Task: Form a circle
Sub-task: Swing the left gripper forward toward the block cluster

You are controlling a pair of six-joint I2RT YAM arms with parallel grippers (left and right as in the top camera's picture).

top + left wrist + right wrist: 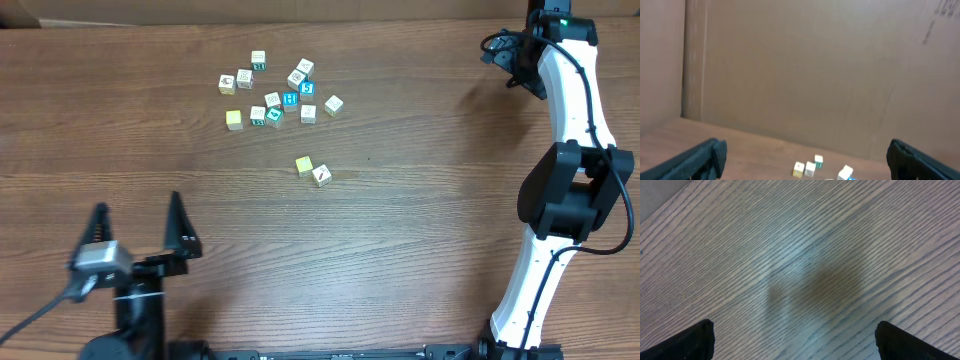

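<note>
So the circle (311, 169) is barely a thing yet. It's just 2 cubes, a yellow cube (304, 165) and a white cube (321, 176) with a dark mark. They sit just beside each other, on their own, on the robot's side of the big bunch of cubes (280, 95) with a clear gap between. Anything else the circle needs would have to come out of that bunch.

Left claw (138, 205) is wide open and holding nothing. It hangs closer to the robot than the bunch and off to the bunch's left, pointing roughly up the bench (420, 200) toward it. Its wrist cam catches a few cubes low in frame.

Right claw (794, 324) is spread open and empty too, well off to the bunch's right, looking at bare wood only.

I'd say the left arm is the nearer one, so the reach from it goes forward and to the right.
</note>
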